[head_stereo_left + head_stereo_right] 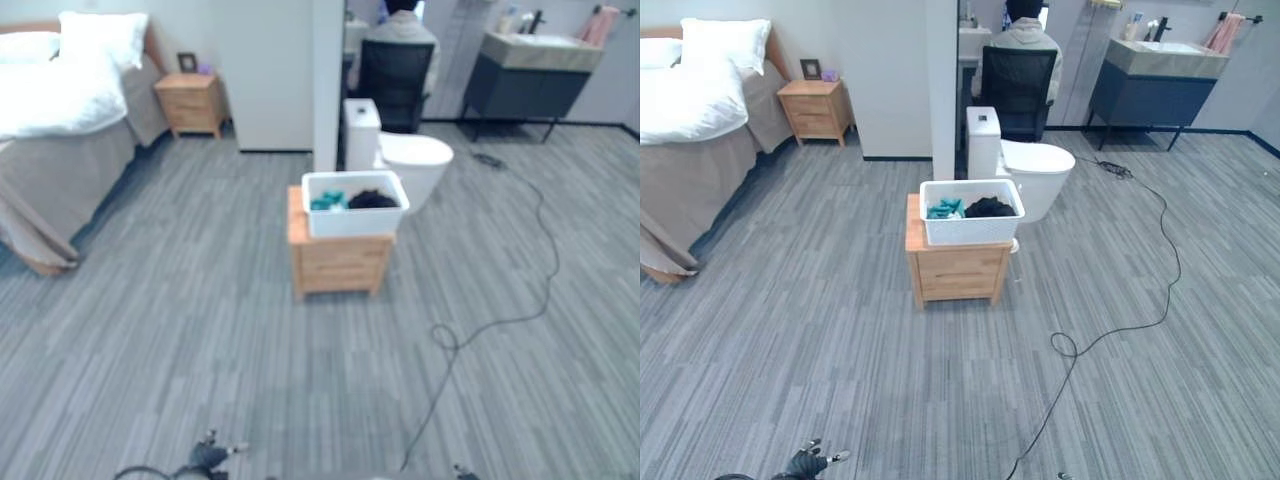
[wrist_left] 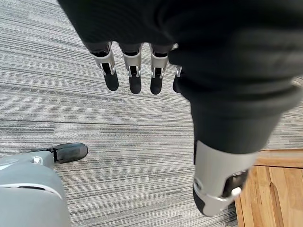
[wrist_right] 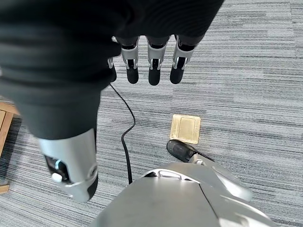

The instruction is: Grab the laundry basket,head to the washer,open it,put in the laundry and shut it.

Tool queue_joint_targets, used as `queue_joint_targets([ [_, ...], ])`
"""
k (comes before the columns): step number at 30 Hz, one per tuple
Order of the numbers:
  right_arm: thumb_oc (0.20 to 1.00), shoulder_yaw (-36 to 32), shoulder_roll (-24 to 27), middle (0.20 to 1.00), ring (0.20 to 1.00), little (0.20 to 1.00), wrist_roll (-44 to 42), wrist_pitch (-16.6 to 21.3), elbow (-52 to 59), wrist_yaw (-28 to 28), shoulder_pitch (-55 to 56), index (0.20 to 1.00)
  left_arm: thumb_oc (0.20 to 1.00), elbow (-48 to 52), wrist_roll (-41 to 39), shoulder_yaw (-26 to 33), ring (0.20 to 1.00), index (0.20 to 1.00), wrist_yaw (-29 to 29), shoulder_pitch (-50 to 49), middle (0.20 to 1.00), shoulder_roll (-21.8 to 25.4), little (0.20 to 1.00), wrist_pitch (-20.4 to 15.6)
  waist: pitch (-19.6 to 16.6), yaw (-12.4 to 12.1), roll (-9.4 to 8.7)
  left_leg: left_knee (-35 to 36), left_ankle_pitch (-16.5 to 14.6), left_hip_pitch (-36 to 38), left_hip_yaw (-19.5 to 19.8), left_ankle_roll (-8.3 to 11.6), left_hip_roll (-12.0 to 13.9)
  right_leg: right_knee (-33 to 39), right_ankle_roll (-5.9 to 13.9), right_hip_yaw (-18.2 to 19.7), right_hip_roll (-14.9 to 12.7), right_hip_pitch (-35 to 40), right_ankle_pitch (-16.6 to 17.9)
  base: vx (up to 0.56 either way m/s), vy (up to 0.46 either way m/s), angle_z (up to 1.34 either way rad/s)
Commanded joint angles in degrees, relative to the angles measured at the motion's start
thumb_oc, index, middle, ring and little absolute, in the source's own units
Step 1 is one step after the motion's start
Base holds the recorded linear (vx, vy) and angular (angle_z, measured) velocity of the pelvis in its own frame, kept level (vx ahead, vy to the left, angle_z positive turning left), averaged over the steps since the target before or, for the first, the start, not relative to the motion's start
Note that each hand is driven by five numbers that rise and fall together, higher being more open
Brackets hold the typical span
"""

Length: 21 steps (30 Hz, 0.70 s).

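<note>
left hand [image 2: 135, 71] relaxed, right hand [image 3: 151, 66] relaxed, empty

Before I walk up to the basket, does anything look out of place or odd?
The white laundry basket sits on a small wooden cabinet mid-floor, overhanging its front edge slightly. Nothing is spilled or damaged.

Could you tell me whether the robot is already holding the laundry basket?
No, the laundry basket sits on the small wooden cabinet across the floor, untouched.
</note>
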<state>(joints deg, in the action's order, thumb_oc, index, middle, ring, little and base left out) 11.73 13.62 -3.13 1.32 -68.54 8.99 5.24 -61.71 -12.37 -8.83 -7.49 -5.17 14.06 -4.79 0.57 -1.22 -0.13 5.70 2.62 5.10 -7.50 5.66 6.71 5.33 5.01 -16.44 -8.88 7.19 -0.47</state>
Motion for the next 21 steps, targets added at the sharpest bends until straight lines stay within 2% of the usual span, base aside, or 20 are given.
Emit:
queue_joint_targets([
  [1, 1.000, 0.34, 0.33, 1.000, 1.000, 1.000, 0.81, 0.41, -3.20, 0.48, -2.69, 1.000, 1.000, -3.55, 1.43, -0.32, 1.000, 1.000, -0.17, 4.48, 1.000, 0.39, 1.000, -2.75, 1.09, -0.31, -0.82, -0.70, -3.60, 0.55, 0.73, -1.43, 0.69, -0.33, 2.98, 0.72, -1.42, -0.01, -0.23, 0.00, 0.000, 0.00],
  [21, 1.000, -1.22, 1.05, 1.000, 1.000, 1.000, 0.57, 0.20, -6.32, 0.65, -2.59, 1.000, 1.000, -3.93, 1.90, -1.41, 1.000, 1.000, 0.26, 4.53, 1.000, -0.09, 1.000, -2.65, 1.19, 0.33, 0.03, -0.70, -3.25, 0.49, 0.60, -0.73, 1.53, -0.33, 2.46, 0.69, -0.67, 0.10, -0.88, 0.00, -0.002, 0.00],
])
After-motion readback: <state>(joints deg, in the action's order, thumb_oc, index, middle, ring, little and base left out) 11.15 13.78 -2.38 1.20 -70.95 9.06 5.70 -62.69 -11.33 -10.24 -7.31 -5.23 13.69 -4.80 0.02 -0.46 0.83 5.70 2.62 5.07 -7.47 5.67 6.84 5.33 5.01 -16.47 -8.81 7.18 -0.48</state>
